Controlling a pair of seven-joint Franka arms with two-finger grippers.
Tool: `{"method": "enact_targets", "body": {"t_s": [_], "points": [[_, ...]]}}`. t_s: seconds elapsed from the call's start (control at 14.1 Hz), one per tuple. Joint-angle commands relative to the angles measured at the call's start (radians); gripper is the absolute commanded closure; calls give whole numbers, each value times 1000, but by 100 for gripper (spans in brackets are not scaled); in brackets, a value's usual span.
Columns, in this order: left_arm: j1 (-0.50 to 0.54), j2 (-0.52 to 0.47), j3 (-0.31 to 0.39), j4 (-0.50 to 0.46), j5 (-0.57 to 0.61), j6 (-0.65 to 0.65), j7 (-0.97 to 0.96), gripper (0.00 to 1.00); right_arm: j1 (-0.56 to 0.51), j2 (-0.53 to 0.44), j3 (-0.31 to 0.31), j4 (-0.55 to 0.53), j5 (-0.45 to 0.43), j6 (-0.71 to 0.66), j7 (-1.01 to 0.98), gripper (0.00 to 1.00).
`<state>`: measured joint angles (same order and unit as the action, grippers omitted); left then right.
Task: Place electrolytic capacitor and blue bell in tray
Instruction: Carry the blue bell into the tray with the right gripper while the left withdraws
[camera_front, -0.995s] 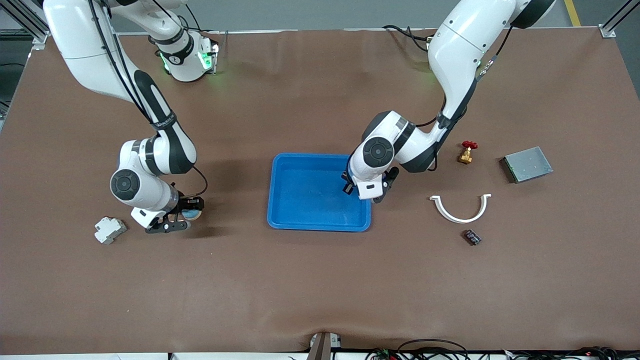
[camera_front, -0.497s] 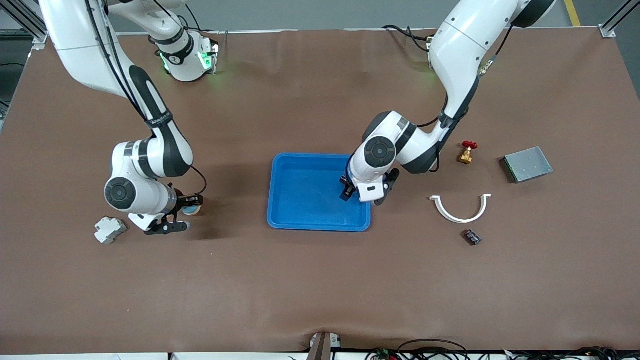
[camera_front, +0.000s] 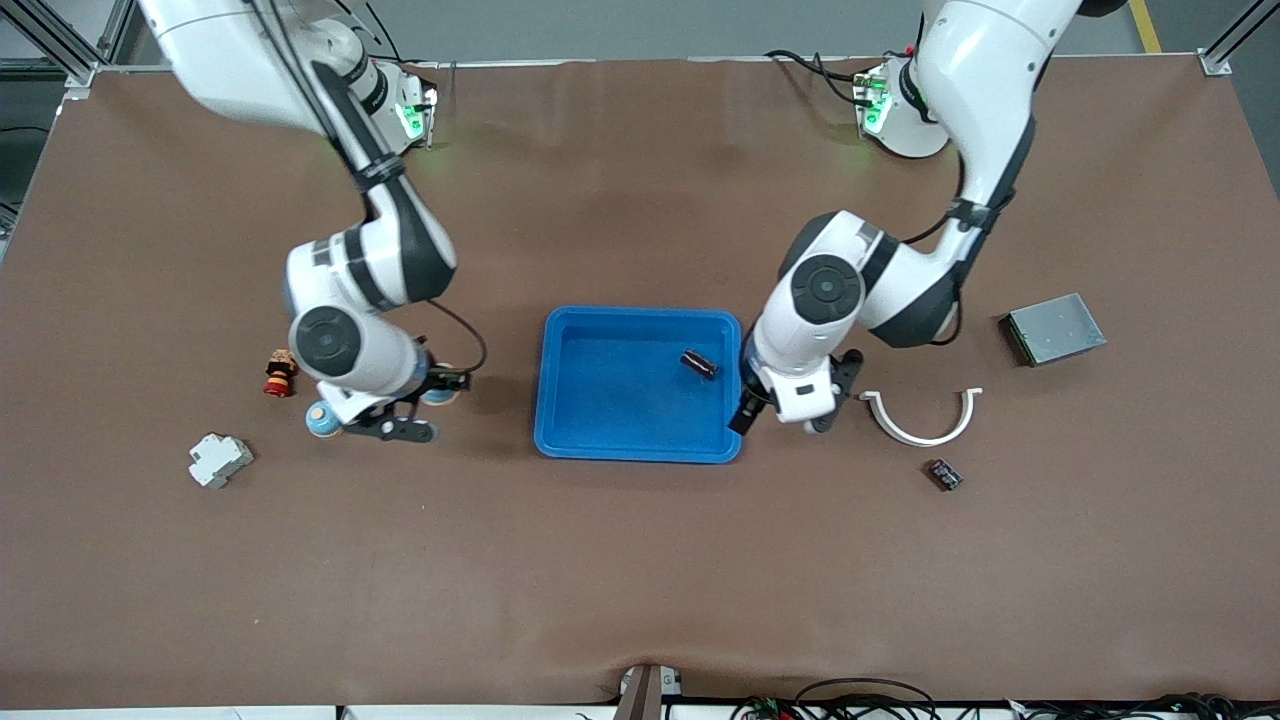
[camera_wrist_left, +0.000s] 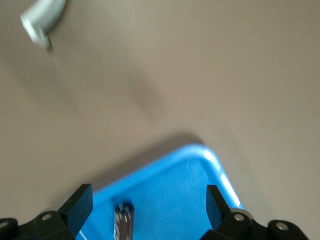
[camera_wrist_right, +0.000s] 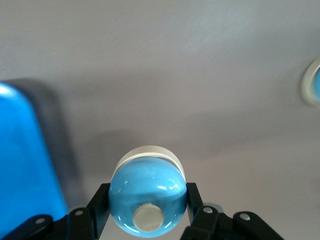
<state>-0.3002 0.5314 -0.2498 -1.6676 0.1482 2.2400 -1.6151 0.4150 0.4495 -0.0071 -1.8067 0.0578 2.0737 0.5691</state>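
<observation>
The bright-blue tray (camera_front: 640, 440) lies mid-table. A dark electrolytic capacitor (camera_front: 699, 364) rests on its side in the tray, toward the left arm's end, and shows in the left wrist view (camera_wrist_left: 123, 220) too. My left gripper (camera_front: 790, 405) hangs open and holds nothing, over the tray's rim (camera_wrist_left: 212, 160) at that end. My right gripper (camera_front: 425, 405) is shut on the blue bell (camera_wrist_right: 147, 197), a glossy blue dome with a white rim. It holds the bell above the table beside the tray's (camera_wrist_right: 25, 165) right-arm end.
A second blue round thing (camera_front: 321, 420), a red-and-yellow piece (camera_front: 280, 373) and a white block (camera_front: 220, 459) lie toward the right arm's end. A white curved clip (camera_front: 922, 415), a small dark part (camera_front: 943, 474) and a grey metal box (camera_front: 1053, 328) lie toward the left arm's end.
The left gripper opened and let the capacitor drop into the tray, then drew back to the tray's rim. The right arm lifted the blue bell and carried it toward the tray.
</observation>
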Motion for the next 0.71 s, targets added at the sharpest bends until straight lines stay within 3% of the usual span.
{"method": "enact_targets", "body": {"t_s": [0.0, 0.28, 0.64], "points": [[64, -7, 0, 34, 56, -92, 120, 0, 79, -15, -10, -10, 7, 17, 154, 89], [202, -47, -2, 25, 56, -181, 433, 0, 168, -5, -10, 29, 22, 39, 296, 89], [357, -25, -3, 19, 54, -175, 693, 0, 214, 40, -8, 30, 62, 138, 325, 89]]}}
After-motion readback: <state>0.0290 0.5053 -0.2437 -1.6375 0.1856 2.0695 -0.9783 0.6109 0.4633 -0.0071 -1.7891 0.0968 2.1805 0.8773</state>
